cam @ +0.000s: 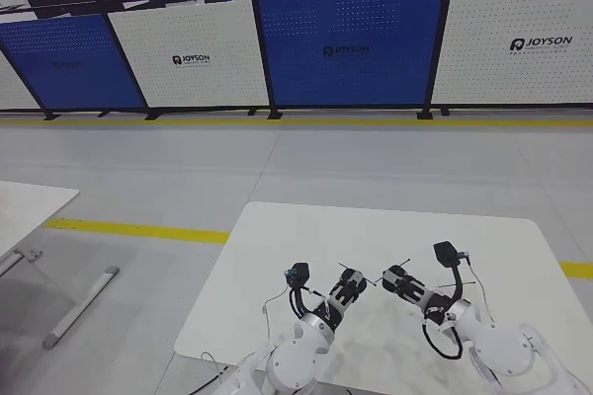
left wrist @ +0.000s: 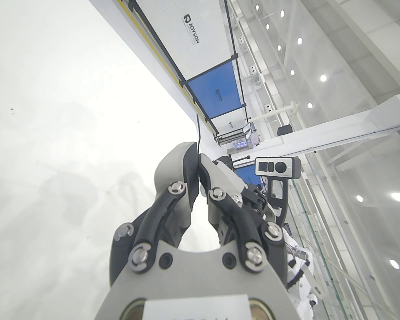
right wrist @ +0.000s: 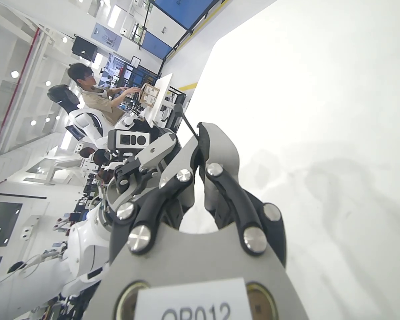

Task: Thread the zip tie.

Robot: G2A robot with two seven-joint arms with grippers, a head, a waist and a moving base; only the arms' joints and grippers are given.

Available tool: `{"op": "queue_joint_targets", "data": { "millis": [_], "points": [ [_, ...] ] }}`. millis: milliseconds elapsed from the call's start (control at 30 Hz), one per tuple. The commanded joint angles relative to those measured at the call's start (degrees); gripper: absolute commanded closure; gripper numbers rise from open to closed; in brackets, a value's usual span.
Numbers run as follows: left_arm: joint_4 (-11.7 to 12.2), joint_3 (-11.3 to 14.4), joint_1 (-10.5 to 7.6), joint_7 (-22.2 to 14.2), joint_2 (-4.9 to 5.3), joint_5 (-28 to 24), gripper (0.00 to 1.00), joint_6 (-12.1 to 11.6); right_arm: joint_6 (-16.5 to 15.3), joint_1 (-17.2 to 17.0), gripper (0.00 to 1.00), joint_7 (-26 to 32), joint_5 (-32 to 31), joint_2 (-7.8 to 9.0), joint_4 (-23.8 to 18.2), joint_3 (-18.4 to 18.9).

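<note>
Your left gripper point(left wrist: 199, 156) is clenched on a thin black zip tie point(left wrist: 197, 133), which sticks out past the fingertips. Your right gripper point(right wrist: 199, 144) is clamped on a black strip point(right wrist: 187, 122) too. Both hang above the white table point(cam: 277, 257), tips facing each other and close together. You cannot tell whether the two strips meet.

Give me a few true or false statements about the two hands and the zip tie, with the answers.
1. The left hand is shut on the zip tie. True.
2. The right hand is open and empty. False: it is also shut on the thin black zip tie.
3. The two hands face each other over the white table. True.
4. The zip tie lies loose on the table. False: the hands hold it.
</note>
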Motion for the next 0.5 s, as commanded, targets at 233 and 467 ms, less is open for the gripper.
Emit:
{"op": "queue_joint_targets", "data": {
  "millis": [233, 467],
  "points": [
    [0.0, 0.0, 0.0, 0.0, 0.0, 0.0, 1.0, 0.0, 1.2, 1.5, 1.0, 0.9, -0.2, -0.65, 1.2, -0.7],
    [0.0, 0.0, 0.0, 0.0, 0.0, 0.0, 1.0, 0.0, 1.2, 1.1, 1.0, 0.3, -0.1, -0.72, 1.0, -0.1]
  ]
}}
